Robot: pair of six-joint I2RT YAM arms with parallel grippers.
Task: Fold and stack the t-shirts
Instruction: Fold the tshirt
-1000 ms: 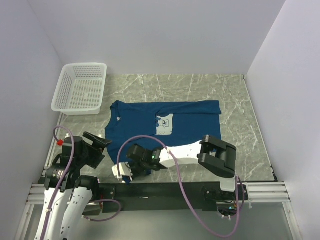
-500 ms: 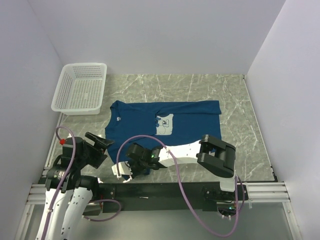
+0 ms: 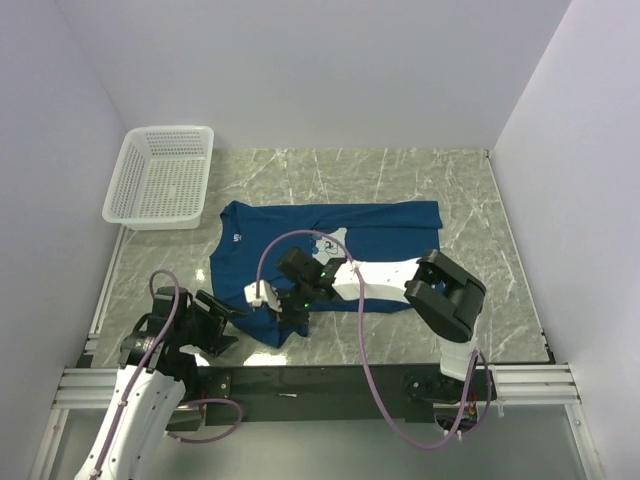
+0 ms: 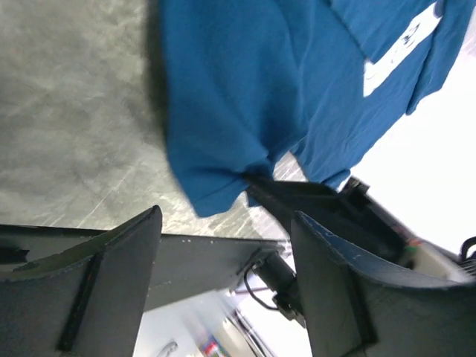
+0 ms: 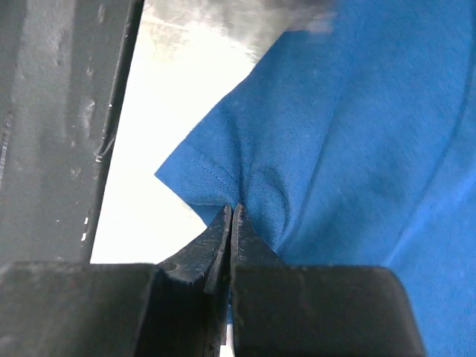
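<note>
On the grey marbled table (image 3: 490, 220), mid-surface: one dark blue short-sleeved t-shirt (image 3: 390, 228), spread sideways, neck to the left, hem to the right. On the chest, a pale square print (image 3: 328, 240), partly hidden under the right arm. Far and right parts flat; near-left corner gathered into folds running to a single pinch.

At that pinch, the right gripper (image 3: 290, 318), low over the cloth, jaws pressed together on a fold of the t-shirt. In the right wrist view, dark fingers (image 5: 216, 249) closed on blue fabric, a stitched hem just beside them.

At the front-left, the left gripper (image 3: 222, 325), just beside the gathered corner, jaws spread wide with nothing gripped; both fingers (image 4: 111, 275) framing the corner in the left wrist view.

Around the shirt: bare marble right of the hem and in a strip along the far side. White lattice basket (image 3: 165, 132) in the far-left corner, apart from the cloth. Black rail (image 3: 330, 380) along the near edge, close to the gathered corner. Plain walls (image 3: 300, 70) left, far and right.
</note>
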